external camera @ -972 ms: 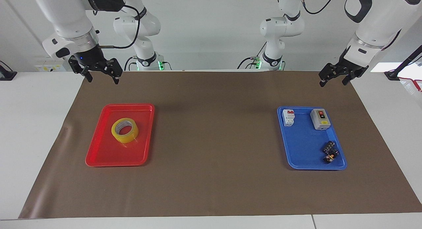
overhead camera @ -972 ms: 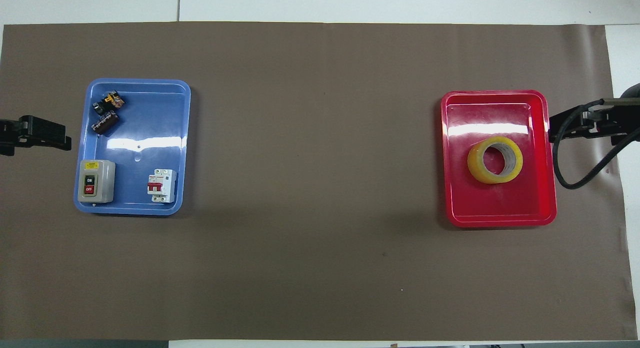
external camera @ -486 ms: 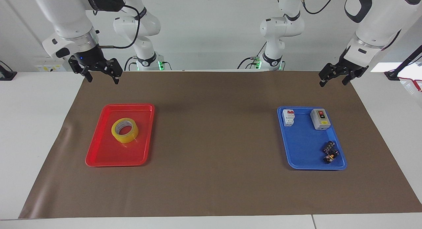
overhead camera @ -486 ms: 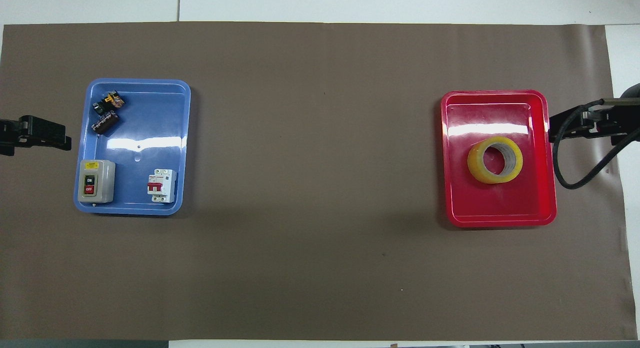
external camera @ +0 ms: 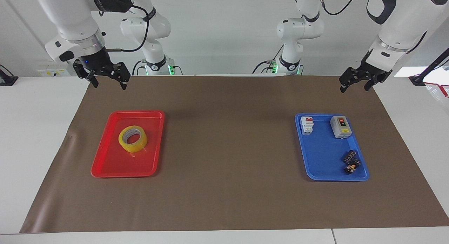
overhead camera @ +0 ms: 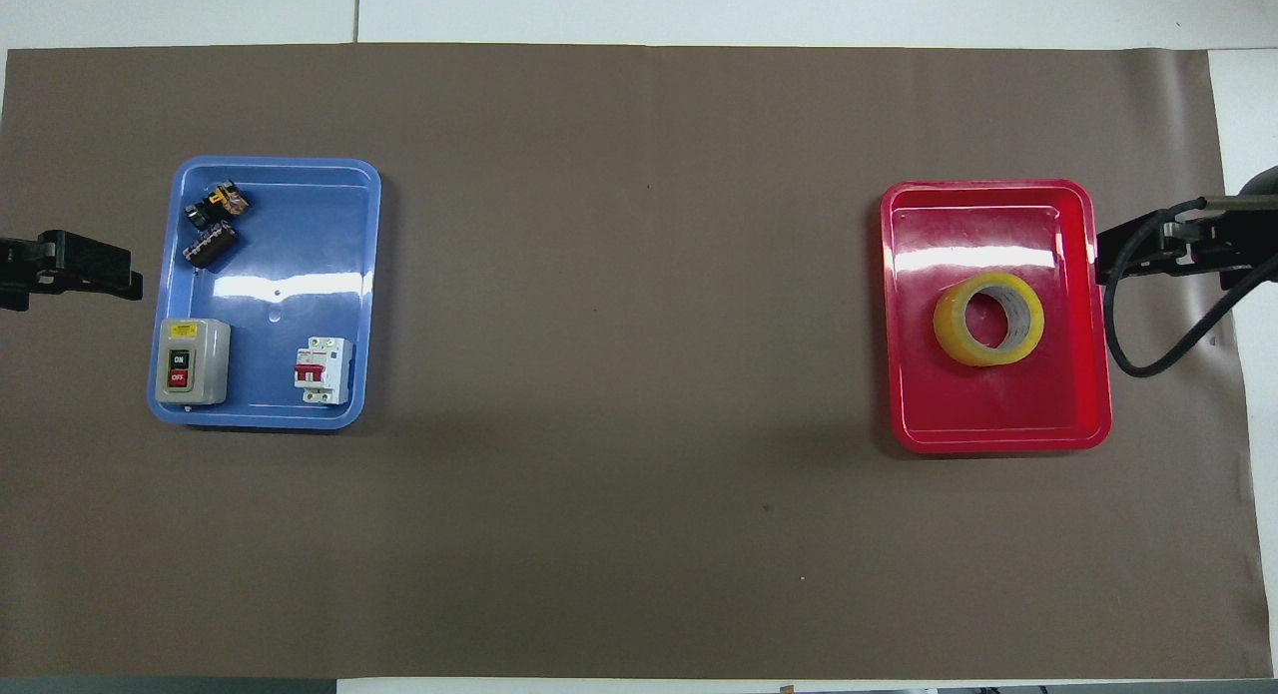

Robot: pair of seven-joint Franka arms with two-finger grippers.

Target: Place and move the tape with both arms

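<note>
The yellow tape roll (external camera: 132, 138) lies flat in the red tray (external camera: 105, 166), toward the right arm's end of the table; it also shows in the overhead view (overhead camera: 988, 318). My right gripper (external camera: 109, 83) hangs open and empty over the brown mat, apart from the red tray (overhead camera: 998, 439). My left gripper (external camera: 355, 86) hangs open and empty over the mat at the left arm's end, apart from the blue tray (external camera: 322, 170). In the overhead view only the tips of the left gripper (overhead camera: 130, 275) and the right gripper (overhead camera: 1101, 260) show.
The blue tray (overhead camera: 270, 419) holds a grey switch box (external camera: 340, 126), a white circuit breaker (external camera: 307, 125) and small dark parts (external camera: 351, 162). A brown mat (external camera: 228, 149) covers the table. The lower parts of my two white arms (external camera: 154, 33) stand at the robots' end.
</note>
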